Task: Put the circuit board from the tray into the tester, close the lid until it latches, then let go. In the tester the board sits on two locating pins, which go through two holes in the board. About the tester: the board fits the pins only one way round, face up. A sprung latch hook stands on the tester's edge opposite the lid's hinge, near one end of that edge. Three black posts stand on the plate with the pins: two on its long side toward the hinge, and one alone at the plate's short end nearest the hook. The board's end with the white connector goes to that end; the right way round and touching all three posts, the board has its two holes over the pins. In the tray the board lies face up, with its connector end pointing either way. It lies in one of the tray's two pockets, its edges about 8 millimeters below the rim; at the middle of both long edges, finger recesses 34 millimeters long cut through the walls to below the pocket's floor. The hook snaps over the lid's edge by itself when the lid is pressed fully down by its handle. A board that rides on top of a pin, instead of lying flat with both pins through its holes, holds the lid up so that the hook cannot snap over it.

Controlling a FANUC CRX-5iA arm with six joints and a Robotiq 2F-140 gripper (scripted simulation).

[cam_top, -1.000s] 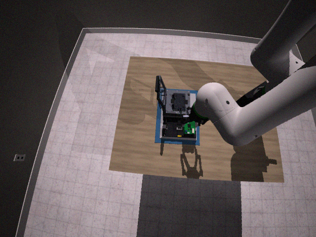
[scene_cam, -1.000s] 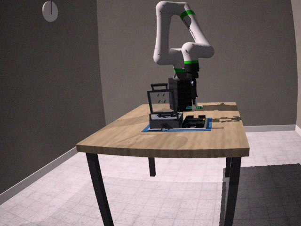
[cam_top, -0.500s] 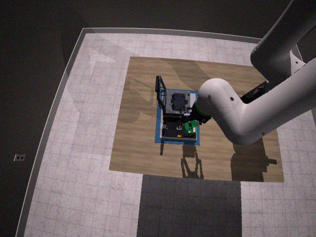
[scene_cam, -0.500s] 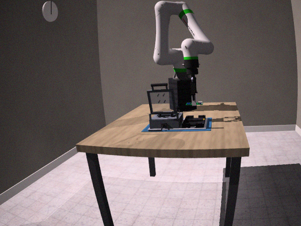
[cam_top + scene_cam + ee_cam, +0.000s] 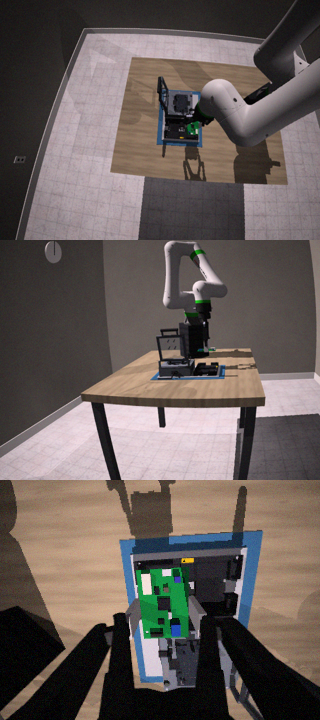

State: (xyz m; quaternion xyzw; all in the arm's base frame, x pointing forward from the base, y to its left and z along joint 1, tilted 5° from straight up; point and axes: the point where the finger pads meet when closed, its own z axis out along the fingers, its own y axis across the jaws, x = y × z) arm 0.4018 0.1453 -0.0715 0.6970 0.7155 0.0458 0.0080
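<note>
The green board point(image 5: 191, 126) point(image 5: 200, 350) point(image 5: 175, 600) is face up and looks level above the tray. Its white connector point(image 5: 146, 583) is at the end away from the tester. My gripper point(image 5: 193, 124) point(image 5: 206, 349) point(image 5: 164, 605) is shut on the board's two long edges. The black tray point(image 5: 173, 134) point(image 5: 200, 370) point(image 5: 212, 582) lies below; its uncovered pocket is empty, the other is partly hidden by the board. The tester point(image 5: 170, 105) point(image 5: 175, 371) point(image 5: 186, 666) stands beside the tray, with its lid point(image 5: 159, 87) point(image 5: 158, 348) upright and open. The pins and hook are too small to tell clearly.
Tester and tray stand on a blue mat point(image 5: 159, 140) point(image 5: 221, 373) point(image 5: 254, 555) on the wooden table point(image 5: 139, 155) point(image 5: 124, 389) point(image 5: 65, 570). The raised lid with its handle point(image 5: 169, 330) rises on the tester's side away from the arm.
</note>
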